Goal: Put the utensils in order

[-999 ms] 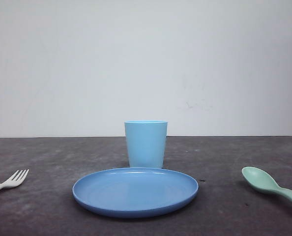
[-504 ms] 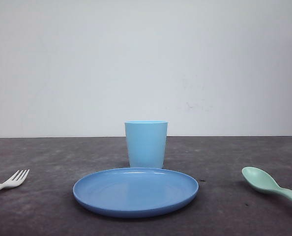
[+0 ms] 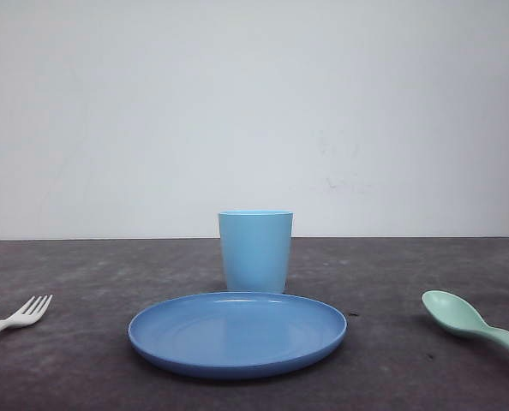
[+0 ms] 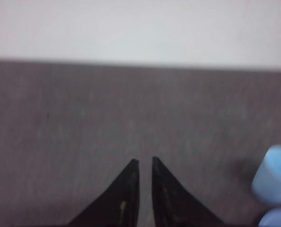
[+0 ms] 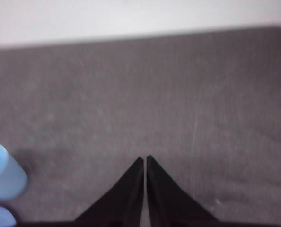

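Untouched at the table's edges, the two utensils flank a blue place setting. Left to right in the front view: a white fork (image 3: pixel 18 316) lies at about nine o'clock from the plate (image 3: pixel 237 336), tines aimed up and to the right, its handle running off the frame edge; a light blue cup (image 3: pixel 255 251) stands upright just behind the plate at twelve o'clock; a mint-green spoon (image 3: pixel 469 319) rests at three o'clock, bowl toward the plate, handle trailing away to the right. Both utensils sit well apart from the plate on the dark table (image 3: pixel 83 265).

Each piece lies flat and thin on the surface, so a grasp could likely skid it sideways or scrape fingertips on the tabletop; a low reach from either side could also nudge the plate or tip the cup.

Seen from its own wrist camera, the left gripper (image 4: pixel 143 162) hangs above bare table, jaws nearly together with a thin gap, holding nothing. The right gripper (image 5: pixel 144 158) hovers likewise, its tips pressed almost shut and empty.
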Controlling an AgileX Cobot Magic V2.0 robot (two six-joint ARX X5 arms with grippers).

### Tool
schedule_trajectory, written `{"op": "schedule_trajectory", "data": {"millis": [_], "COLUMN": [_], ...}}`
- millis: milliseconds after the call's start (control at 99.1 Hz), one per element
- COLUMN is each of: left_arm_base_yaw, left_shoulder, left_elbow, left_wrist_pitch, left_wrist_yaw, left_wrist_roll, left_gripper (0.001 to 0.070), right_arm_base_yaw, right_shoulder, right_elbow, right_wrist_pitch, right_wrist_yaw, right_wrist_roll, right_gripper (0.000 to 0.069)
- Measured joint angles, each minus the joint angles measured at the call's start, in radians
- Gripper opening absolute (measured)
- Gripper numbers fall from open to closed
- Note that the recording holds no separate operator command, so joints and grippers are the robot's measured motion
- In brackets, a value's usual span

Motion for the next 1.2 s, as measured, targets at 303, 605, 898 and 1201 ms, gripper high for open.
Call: {"op": "schedule_trajectory", "data": {"millis": [303, 605, 898, 1201], "left_arm_base_yaw": [0.0, 0.0, 0.0, 0.0], "left_shoulder": [0.263, 0.29, 0.29, 0.29], "left_elbow": [0.0, 0.0, 0.0, 0.0], "left_wrist_pitch": [-0.065, -0.064, -0.065, -0.075], "left_wrist_yaw": [0.0, 0.0, 0.0, 0.009], "left_wrist_roll": [0.024, 0.026, 0.03, -0.016], "left_gripper": [0.0024, 0.003, 0.047, 0.0521], "right_arm_base_yaw": [0.0, 0.0, 0.0, 0.0], "right_shoulder": [0.243, 0.282, 0.282, 0.282], "right_elbow": [0.0, 0.0, 0.0, 0.0], "right_wrist_pitch": [-0.121, -0.128, -0.129, -0.129], "right_wrist_yaw": [0.0, 0.0, 0.0, 0.0], "right_wrist_roll": [-0.032, -0.053, -0.059, -0.062], "right_gripper": [0.001, 0.0027, 0.0581, 0.0679]}}
